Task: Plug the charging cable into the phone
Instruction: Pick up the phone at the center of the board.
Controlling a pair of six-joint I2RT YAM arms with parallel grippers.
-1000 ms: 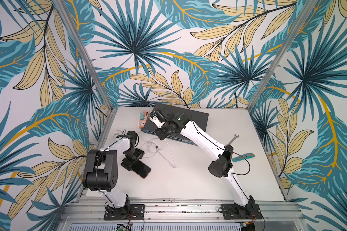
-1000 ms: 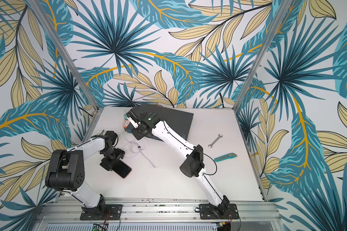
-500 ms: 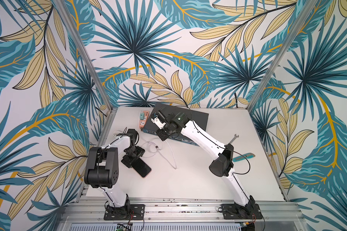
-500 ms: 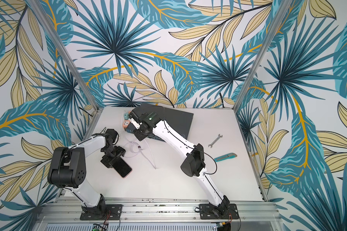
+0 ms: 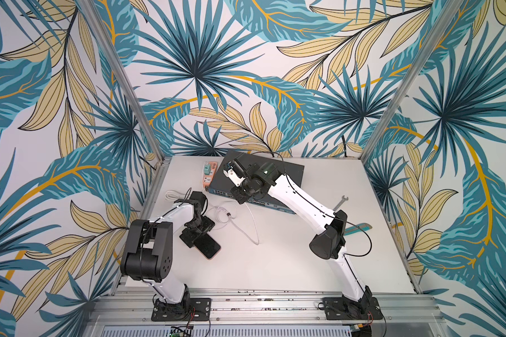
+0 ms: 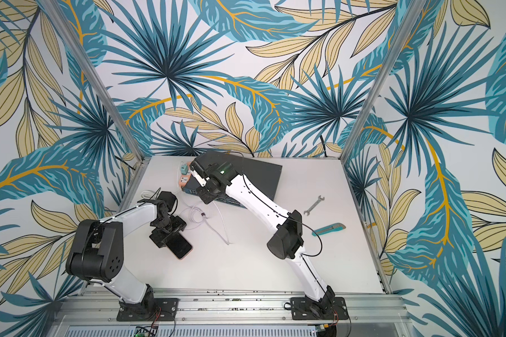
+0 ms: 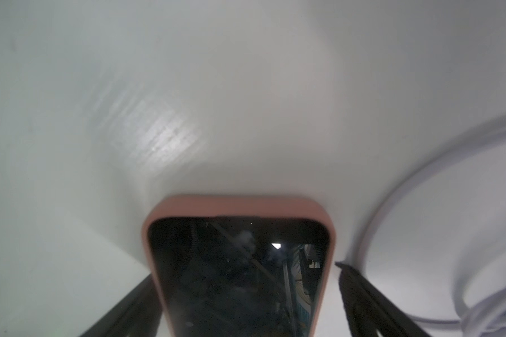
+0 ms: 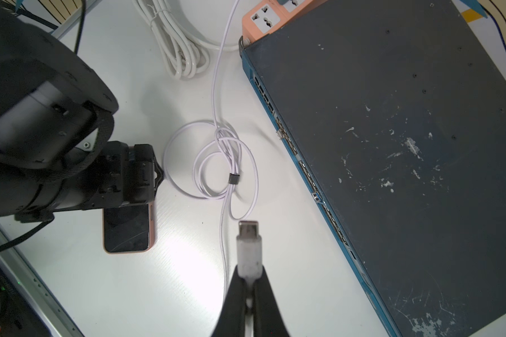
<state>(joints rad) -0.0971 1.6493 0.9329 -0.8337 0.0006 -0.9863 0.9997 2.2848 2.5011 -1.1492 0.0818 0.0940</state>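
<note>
Phone (image 5: pixel 208 246) lies flat and face up on the white worktop (image 5: pixel 275 262), toward eight o'clock from the worktop's middle in both top views, with a pink-orange rim round its dark screen. The left gripper (image 5: pixel 197 233) straddles the phone's far end; in the left wrist view its two dark fingers (image 7: pixel 362 300) stand on either side of the phone (image 7: pixel 240 277) with a gap between the visible finger and the rim, so the gripper is released and grasps nothing. The charging cable (image 5: pixel 231 217) lies just beside the phone, at about two o'clock from it, its loops bound by a dark band, and one strand runs on toward the middle of the worktop. The right gripper (image 8: pixel 249 291) is clenched on the cable's white connector (image 8: pixel 247 251), whose metal tip points out beyond the fingertips, above the worktop and clear of the phone. At twelve o'clock on the worktop sits a dark grey network switch (image 5: pixel 289 172), with an orange power strip (image 5: pixel 208 175) just beside it at its nine o'clock side. A wrench (image 5: pixel 341 202) and a teal utility knife (image 6: pixel 329 229) lie toward three o'clock.
</note>
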